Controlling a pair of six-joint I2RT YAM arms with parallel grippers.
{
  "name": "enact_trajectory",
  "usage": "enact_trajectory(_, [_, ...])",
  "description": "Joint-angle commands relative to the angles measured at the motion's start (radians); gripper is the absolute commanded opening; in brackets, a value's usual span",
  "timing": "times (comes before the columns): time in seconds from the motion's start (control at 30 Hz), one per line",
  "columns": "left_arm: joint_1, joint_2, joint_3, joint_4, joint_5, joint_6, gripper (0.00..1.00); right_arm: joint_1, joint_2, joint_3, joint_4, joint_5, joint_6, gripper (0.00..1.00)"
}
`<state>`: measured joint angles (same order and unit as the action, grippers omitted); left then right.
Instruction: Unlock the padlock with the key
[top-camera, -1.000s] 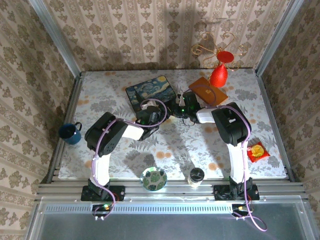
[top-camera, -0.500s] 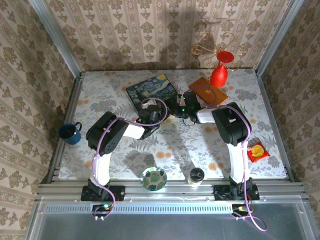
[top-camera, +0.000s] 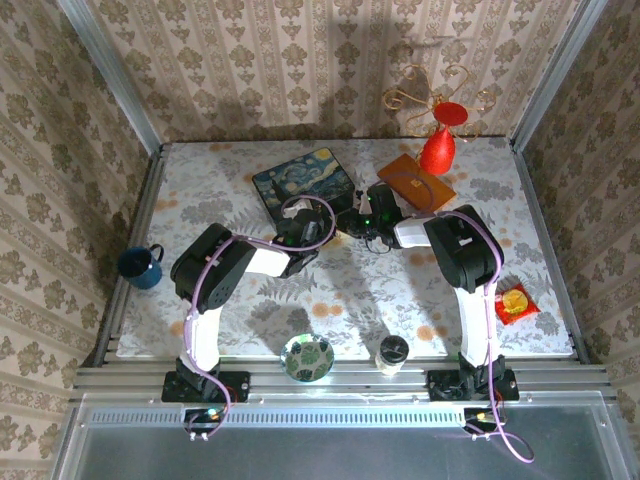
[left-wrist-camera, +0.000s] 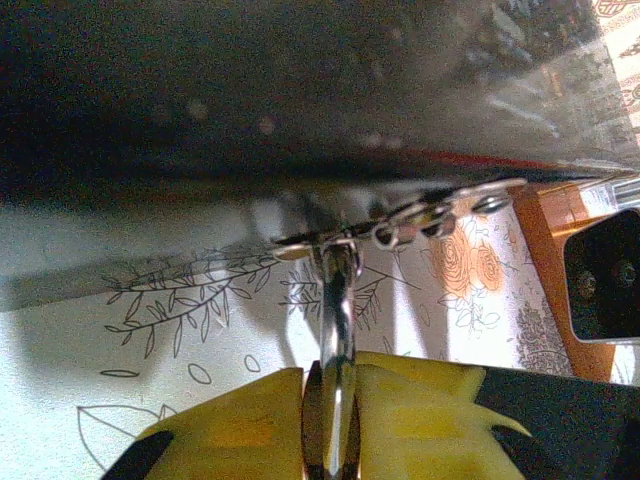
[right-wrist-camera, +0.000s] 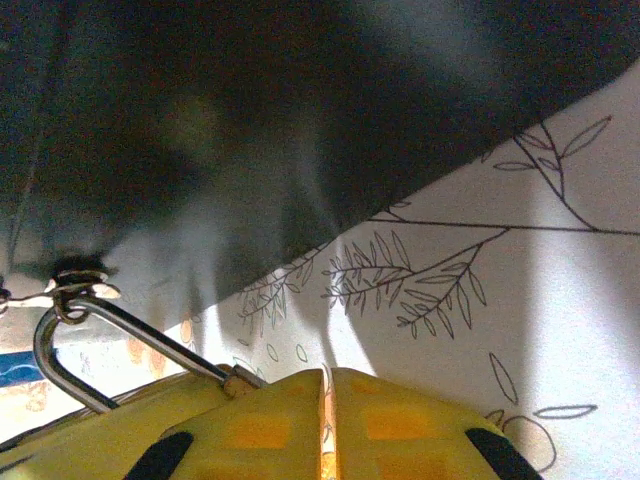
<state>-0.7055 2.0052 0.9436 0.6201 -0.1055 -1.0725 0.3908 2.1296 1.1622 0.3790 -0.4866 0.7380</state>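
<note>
padlock (right-wrist-camera: 150, 332) in left gripper | key (left-wrist-camera: 340, 300) in right gripper | box (top-camera: 300, 180) edge near

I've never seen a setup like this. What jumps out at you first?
The left arm and right arm reach in to meet mid-table, just in front of a starry-night box, with a bright red vase at the back right. Up close, the left gripper pinches a padlock between yellow fingers. The padlock shows its silvery loop beside the right gripper.
</note>
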Motion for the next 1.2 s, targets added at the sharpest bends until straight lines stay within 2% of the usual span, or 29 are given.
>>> enact_trajectory(0.0, [-0.002, 0.038, -0.026, -0.177, 0.013, -0.057, 0.15, 0.040, -0.050, -0.033, -0.080, -0.104, 0.006, 0.13])
enact_trajectory(0.07, [0.001, 0.029, -0.028, -0.183, 0.015, -0.056, 0.11, 0.036, -0.061, -0.034, -0.097, -0.086, -0.007, 0.14])
enact_trajectory(0.27, [0.009, -0.008, -0.044, -0.184, 0.037, -0.040, 0.09, 0.021, -0.094, -0.020, -0.179, -0.026, -0.067, 0.17])
enact_trajectory(0.37, [0.015, -0.024, -0.052, -0.180, 0.063, -0.037, 0.03, 0.014, -0.103, -0.023, -0.201, -0.007, -0.078, 0.18])
enact_trajectory(0.63, [0.029, -0.064, -0.069, -0.169, 0.146, -0.026, 0.08, -0.003, -0.141, -0.097, -0.151, -0.004, -0.095, 0.19])
enact_trajectory(0.77, [0.032, -0.052, -0.080, -0.155, 0.164, -0.050, 0.08, 0.001, -0.147, -0.118, -0.142, -0.010, -0.116, 0.19])
enact_trajectory(0.83, [0.036, -0.057, -0.094, -0.126, 0.189, -0.093, 0.07, 0.016, -0.171, -0.142, -0.134, 0.004, -0.163, 0.22])
enact_trajectory(0.93, [0.053, -0.073, -0.094, -0.124, 0.242, -0.158, 0.05, 0.058, -0.237, -0.191, -0.152, 0.112, -0.288, 0.27])
enact_trajectory(1.03, [0.070, -0.093, -0.070, -0.175, 0.310, -0.193, 0.04, 0.103, -0.287, -0.228, -0.161, 0.222, -0.402, 0.31])
enact_trajectory(1.17, [0.081, -0.134, -0.040, -0.285, 0.349, -0.188, 0.02, 0.118, -0.329, -0.267, -0.117, 0.255, -0.485, 0.33])
